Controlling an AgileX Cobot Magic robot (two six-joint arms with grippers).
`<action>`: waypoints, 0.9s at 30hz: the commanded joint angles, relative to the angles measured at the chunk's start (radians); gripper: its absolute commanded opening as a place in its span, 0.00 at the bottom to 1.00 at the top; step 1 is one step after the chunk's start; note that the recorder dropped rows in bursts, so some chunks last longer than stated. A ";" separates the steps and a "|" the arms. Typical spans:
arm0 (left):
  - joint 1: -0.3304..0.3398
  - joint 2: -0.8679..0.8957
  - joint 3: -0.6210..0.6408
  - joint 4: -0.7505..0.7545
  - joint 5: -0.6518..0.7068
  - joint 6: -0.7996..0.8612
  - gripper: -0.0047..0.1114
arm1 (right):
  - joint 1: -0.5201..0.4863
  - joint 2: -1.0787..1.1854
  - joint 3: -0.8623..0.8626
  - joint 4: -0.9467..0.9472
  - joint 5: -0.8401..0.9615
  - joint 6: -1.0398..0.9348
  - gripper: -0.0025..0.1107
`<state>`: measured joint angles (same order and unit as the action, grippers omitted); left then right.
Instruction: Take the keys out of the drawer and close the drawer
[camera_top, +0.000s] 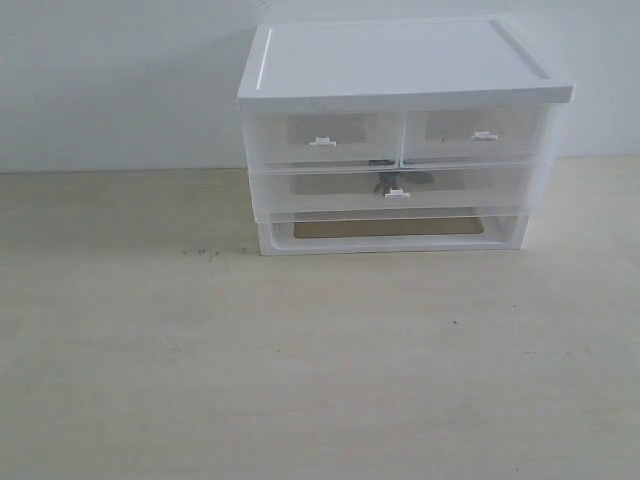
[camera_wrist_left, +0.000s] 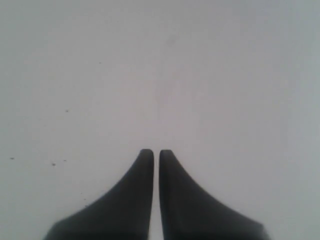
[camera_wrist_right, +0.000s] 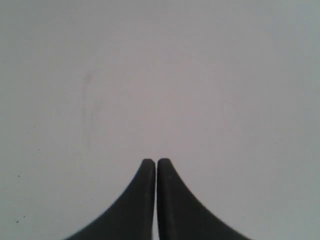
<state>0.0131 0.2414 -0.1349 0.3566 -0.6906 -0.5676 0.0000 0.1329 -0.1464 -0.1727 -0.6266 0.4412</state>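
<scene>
A white plastic cabinet (camera_top: 400, 60) stands at the back of the table. Its full-width translucent drawer (camera_top: 330, 190) sits in the middle row, pushed in, with a small white tab handle (camera_top: 397, 194) at its centre. A dark smudge behind the handle is the keys (camera_top: 388, 180), seen dimly through the plastic. Neither arm appears in the exterior view. My left gripper (camera_wrist_left: 156, 151) is shut and empty over a bare pale surface. My right gripper (camera_wrist_right: 156, 161) is also shut and empty over a bare pale surface.
Two half-width upper drawers (camera_top: 320, 135) (camera_top: 480, 130) sit above the full-width one, both pushed in. An open slot (camera_top: 390, 228) lies at the cabinet's base. The pale wooden tabletop (camera_top: 300, 360) stretches in front, with a white wall behind.
</scene>
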 joint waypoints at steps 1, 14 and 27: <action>0.004 0.217 -0.050 0.195 -0.224 -0.032 0.08 | -0.002 0.251 -0.121 -0.136 0.019 0.066 0.02; -0.016 0.870 -0.270 0.588 -0.449 0.051 0.08 | -0.002 1.025 -0.316 -0.294 -0.121 0.100 0.02; -0.269 1.401 -0.509 0.517 -0.455 0.457 0.08 | 0.000 1.486 -0.556 -0.393 -0.139 0.188 0.02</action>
<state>-0.2097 1.5593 -0.5884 0.9142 -1.1357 -0.1894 -0.0004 1.5641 -0.6592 -0.5300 -0.7445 0.6023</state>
